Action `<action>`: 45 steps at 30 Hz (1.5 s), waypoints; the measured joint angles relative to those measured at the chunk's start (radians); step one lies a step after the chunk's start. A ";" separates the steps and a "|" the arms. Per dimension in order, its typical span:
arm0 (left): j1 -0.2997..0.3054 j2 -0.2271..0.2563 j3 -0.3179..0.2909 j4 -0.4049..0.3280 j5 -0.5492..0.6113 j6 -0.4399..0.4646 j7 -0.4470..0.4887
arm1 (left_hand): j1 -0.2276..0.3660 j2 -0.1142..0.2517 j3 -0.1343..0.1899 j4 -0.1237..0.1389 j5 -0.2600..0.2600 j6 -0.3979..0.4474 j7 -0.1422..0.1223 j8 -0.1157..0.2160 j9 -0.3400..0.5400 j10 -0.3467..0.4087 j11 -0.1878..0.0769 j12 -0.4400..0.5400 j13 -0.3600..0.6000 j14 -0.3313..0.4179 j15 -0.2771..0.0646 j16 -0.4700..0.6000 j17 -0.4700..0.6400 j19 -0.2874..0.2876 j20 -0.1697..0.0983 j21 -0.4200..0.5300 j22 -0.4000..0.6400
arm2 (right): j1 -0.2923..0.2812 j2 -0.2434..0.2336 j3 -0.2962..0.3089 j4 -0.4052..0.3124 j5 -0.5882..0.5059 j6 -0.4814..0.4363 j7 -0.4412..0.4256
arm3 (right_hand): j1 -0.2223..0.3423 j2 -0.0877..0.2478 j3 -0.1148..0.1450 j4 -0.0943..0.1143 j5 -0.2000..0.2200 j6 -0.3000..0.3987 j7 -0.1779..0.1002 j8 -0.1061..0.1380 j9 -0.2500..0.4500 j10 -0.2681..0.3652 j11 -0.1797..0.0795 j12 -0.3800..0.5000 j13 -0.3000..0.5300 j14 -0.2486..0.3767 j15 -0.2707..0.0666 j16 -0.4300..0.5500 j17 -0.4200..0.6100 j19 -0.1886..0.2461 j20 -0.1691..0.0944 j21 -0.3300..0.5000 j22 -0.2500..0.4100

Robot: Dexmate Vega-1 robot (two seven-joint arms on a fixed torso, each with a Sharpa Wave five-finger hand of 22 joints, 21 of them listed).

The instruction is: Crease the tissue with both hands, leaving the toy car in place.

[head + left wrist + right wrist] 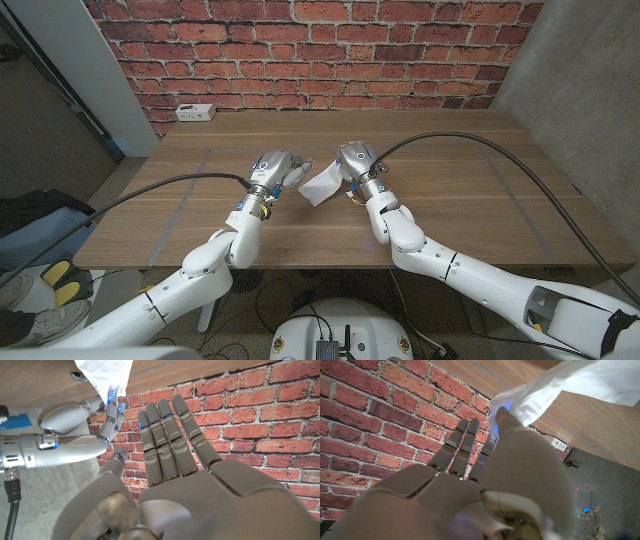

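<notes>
A white tissue (320,186) lies mid-table between my two hands. My right hand (356,163) pinches one corner of it between thumb and fingertips (111,406); the pinched tissue corner (507,405) is bunched and raised. The rest of the tissue (102,372) spreads toward the table. My left hand (271,170) stands beside the tissue's left edge with its fingers (167,435) straight and together, holding nothing. A small blue tag shows on my right wrist.
The wooden table (450,190) runs wide on both sides of my hands. A white power strip (194,112) lies at the far left corner by the brick wall (330,50). Black cables trail from both wrists.
</notes>
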State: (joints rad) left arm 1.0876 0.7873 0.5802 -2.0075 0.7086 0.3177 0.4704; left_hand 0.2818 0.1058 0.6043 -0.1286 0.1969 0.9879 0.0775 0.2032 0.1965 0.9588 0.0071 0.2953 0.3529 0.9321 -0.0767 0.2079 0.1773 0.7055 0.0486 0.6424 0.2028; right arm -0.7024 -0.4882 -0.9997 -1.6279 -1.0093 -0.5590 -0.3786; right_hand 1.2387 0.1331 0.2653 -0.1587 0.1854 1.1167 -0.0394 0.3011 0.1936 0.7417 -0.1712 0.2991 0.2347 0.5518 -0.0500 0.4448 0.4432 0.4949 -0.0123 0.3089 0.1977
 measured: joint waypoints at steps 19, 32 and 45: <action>-0.097 0.039 0.091 -0.059 0.076 0.187 -0.398 | -0.021 -0.021 0.110 -0.030 -0.005 -0.283 -0.027 -0.034 -0.020 -0.266 0.001 -0.115 -0.135 -0.409 0.025 -0.038 -0.010 -0.254 0.010 -0.166 -0.023 | -0.037 -0.008 0.027 -0.030 0.009 -0.006 -0.067 | 0.000 0.000 0.000 0.000 0.000 0.007 0.000 -0.008 -0.003 0.002 -0.002 0.000 -0.003 0.004 -0.004 -0.002 0.000 0.000 0.000 0.000 -0.002; -0.183 0.035 0.157 -0.025 0.103 0.216 -0.592 | -0.016 -0.016 0.149 -0.036 -0.013 -0.466 -0.103 -0.030 -0.025 -0.457 -0.053 -0.115 -0.167 -0.586 0.036 -0.038 -0.012 -0.375 0.018 -0.249 -0.023 | -0.038 -0.006 0.031 -0.024 0.028 0.029 -0.090 | 0.005 -0.005 0.000 0.000 0.000 0.007 0.000 -0.017 -0.003 0.012 -0.002 0.000 -0.002 0.009 0.002 -0.009 0.000 0.000 0.000 0.000 -0.002; -0.245 0.022 0.206 0.002 0.122 0.217 -0.705 | -0.071 -0.015 0.136 -0.004 -0.020 -0.476 -0.122 -0.030 -0.025 -0.479 -0.081 -0.107 -0.166 -0.650 0.036 -0.038 -0.012 -0.466 0.040 -0.298 -0.019 | -0.020 0.007 0.032 0.006 0.054 0.062 -0.107 | 0.005 -0.005 0.000 0.000 0.000 0.011 0.004 -0.024 -0.003 0.012 -0.002 -0.009 -0.001 0.015 -0.004 -0.016 0.000 0.000 0.000 0.006 -0.002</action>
State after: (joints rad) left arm 0.8427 0.8091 0.7866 -2.0059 0.8308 0.5343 -0.2346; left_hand 0.2107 0.0909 0.7402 -0.1322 0.1766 0.5120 -0.0442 0.1729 0.1719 0.4794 -0.0742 0.1885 0.1866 0.2817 -0.0410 0.1695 0.1656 0.2396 0.0889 0.3439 0.1841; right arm -0.7227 -0.4810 -0.9672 -1.6220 -0.9557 -0.4973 -0.4854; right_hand 1.2438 0.1279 0.2652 -0.1587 0.1855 1.1272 -0.0357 0.2771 0.1904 0.7541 -0.1733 0.2905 0.2334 0.5665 -0.0535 0.4287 0.4430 0.4949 -0.0123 0.3145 0.1953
